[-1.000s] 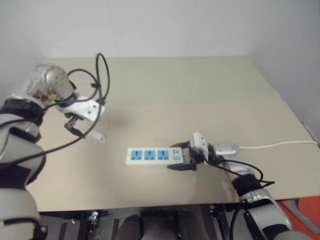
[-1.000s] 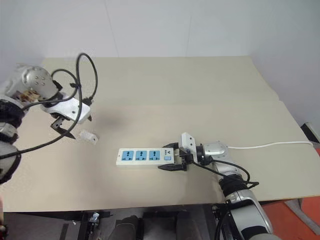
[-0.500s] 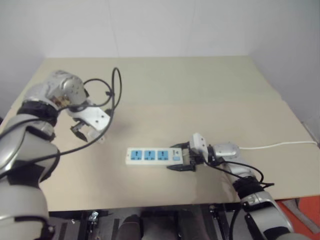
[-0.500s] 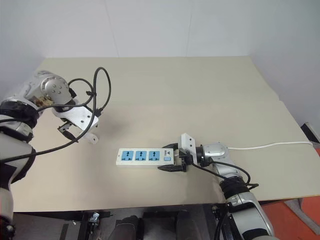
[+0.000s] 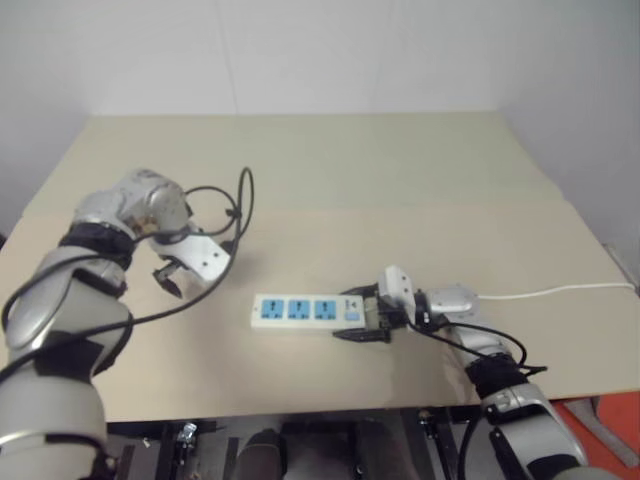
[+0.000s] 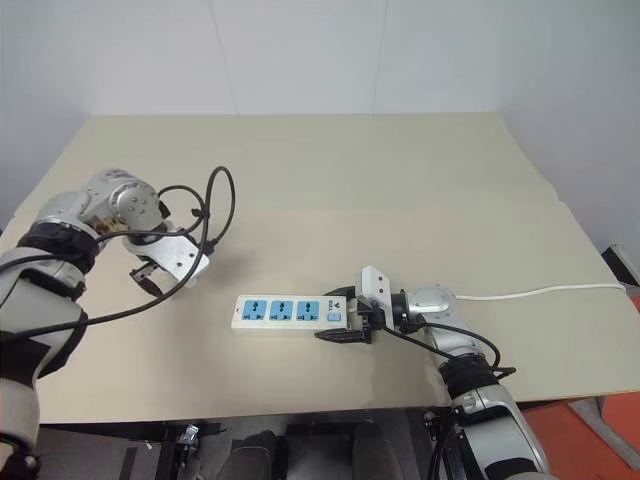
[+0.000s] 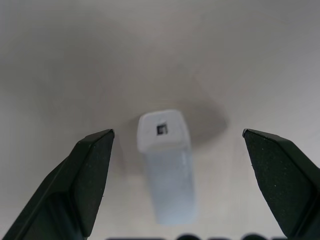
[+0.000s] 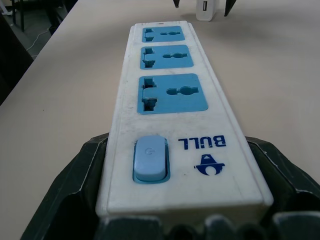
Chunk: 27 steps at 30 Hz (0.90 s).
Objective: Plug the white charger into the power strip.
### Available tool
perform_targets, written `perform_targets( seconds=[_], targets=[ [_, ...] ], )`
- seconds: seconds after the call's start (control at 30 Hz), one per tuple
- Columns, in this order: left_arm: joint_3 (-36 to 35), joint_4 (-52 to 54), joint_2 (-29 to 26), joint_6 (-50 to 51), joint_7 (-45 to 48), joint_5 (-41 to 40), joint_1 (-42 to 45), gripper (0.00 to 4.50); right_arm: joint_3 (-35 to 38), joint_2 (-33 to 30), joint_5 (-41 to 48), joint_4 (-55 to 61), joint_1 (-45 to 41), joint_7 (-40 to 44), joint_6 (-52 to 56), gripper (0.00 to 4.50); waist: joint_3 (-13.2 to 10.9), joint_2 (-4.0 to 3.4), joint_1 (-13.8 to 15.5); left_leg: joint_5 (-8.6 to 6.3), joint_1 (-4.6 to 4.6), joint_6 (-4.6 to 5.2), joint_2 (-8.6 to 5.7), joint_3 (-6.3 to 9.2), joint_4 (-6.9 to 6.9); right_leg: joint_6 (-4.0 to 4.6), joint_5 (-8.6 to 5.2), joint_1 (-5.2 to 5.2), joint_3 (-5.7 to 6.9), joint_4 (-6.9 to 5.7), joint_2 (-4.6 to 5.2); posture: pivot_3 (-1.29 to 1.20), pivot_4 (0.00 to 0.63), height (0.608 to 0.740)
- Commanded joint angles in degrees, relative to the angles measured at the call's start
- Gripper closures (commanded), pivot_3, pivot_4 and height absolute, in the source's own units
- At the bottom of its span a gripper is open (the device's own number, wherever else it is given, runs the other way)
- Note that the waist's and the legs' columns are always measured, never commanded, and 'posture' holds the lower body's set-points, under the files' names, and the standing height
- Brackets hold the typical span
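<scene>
Beige table [image 5: 400, 180], seam running across it; pale wall [image 5: 350, 50] behind; orange-red floor patch [image 5: 600, 425] at near right corner.

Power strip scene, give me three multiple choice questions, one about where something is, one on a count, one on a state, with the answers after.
1. Where does the white charger lie?
A. plugged into the strip
B. on the table between the left gripper's open fingers
C. in the right gripper

2. How many blue sockets has the power strip?
A. two
B. three
C. five

3. What is the right gripper doing?
A. gripping the strip's switch end
B. hanging open above the table
C. holding the cable

Answers:
1 B, the left wrist view shows the charger lying on the table with a finger at each side, apart from it.
2 B, three sockets in a row.
3 A, its fingers flank the switch end.
</scene>
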<state>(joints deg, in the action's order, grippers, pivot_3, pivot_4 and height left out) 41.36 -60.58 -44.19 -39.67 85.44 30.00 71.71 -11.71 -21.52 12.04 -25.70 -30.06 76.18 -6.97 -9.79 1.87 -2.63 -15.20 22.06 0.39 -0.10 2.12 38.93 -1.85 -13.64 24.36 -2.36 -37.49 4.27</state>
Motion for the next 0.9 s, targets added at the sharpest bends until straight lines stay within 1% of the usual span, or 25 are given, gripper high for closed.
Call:
perform_targets(
  seconds=[0.03,0.3,0.5,0.6,0.7,0.8,0.83,0.87,0.9],
  targets=[
    [-1.1,-0.1,0.3,0.2,-1.4,1.5,0.5,0.00,0.1,-0.1,0.2,2.2,0.5,-0.7,0.6,1.06,0.0,0.00,0.0,0.00,-0.01,0.00,0.00,0.00,0.00,0.00,0.00,0.00,0.00,-0.02,0.00,0.00,0.150,0.740],
    [-1.6,-0.7,1.7,0.6,-1.9,2.1,0.4,0.00,0.2,-0.3,0.3,3.2,1.3,-1.3,1.1,1.06,0.0,0.00,0.0,0.00,-0.02,0.00,-0.01,0.00,0.03,0.00,0.00,0.00,0.00,-0.07,0.00,0.00,0.150,0.740],
    [-1.4,-0.3,1.7,0.6,-2.0,2.3,0.2,0.00,0.2,-0.3,0.4,3.8,1.6,-1.6,1.3,1.06,0.0,0.00,0.0,0.00,-0.02,0.00,-0.01,0.00,0.04,0.00,0.00,0.00,0.00,-0.08,0.00,0.00,0.150,0.740],
    [-1.5,-0.2,1.7,0.6,-2.1,2.5,0.2,0.55,0.1,-0.3,0.5,3.9,1.7,-1.7,1.4,1.06,0.0,0.00,0.0,0.00,-0.02,0.00,-0.01,0.00,0.04,0.00,0.00,0.00,0.00,-0.08,0.00,0.00,0.150,0.740],
    [-1.6,-0.1,1.7,0.6,-2.0,2.5,0.1,1.38,0.1,-0.3,0.5,4.1,1.9,-1.8,1.5,1.06,0.0,0.00,0.0,0.00,-0.02,0.00,-0.01,0.00,0.04,0.00,0.00,0.00,-0.01,-0.09,0.00,0.00,0.150,0.740],
    [-1.6,0.0,1.7,0.6,-1.9,2.5,0.0,2.30,0.1,-0.3,0.5,4.3,2.1,-1.9,1.6,1.06,0.0,0.00,0.0,0.00,-0.02,0.00,-0.01,0.00,0.04,0.00,0.00,0.00,0.00,-0.09,0.00,0.00,0.150,0.740],
    [-1.7,0.0,1.7,0.6,-1.9,2.4,0.0,2.61,0.1,-0.3,0.5,4.4,2.1,-1.9,1.6,1.06,0.0,0.00,0.0,0.00,-0.02,0.00,-0.01,0.00,0.05,0.00,0.00,0.00,0.00,-0.09,0.00,0.00,0.150,0.740],
    [-1.7,0.1,1.6,0.6,-1.8,2.4,0.0,3.01,0.1,-0.2,0.5,4.4,2.1,-1.9,1.6,1.06,0.0,0.00,0.0,0.00,-0.02,0.00,-0.01,0.00,0.05,0.00,0.00,0.00,0.00,-0.09,0.00,0.00,0.150,0.740],
    [-1.8,0.1,1.6,0.6,-1.7,2.4,0.0,3.19,0.0,-0.2,0.5,4.4,2.2,-2.0,1.6,1.06,0.0,0.00,0.0,0.00,-0.02,0.00,-0.01,0.00,0.05,0.00,0.00,0.00,0.00,-0.09,0.00,0.00,0.150,0.740]
  ],
)
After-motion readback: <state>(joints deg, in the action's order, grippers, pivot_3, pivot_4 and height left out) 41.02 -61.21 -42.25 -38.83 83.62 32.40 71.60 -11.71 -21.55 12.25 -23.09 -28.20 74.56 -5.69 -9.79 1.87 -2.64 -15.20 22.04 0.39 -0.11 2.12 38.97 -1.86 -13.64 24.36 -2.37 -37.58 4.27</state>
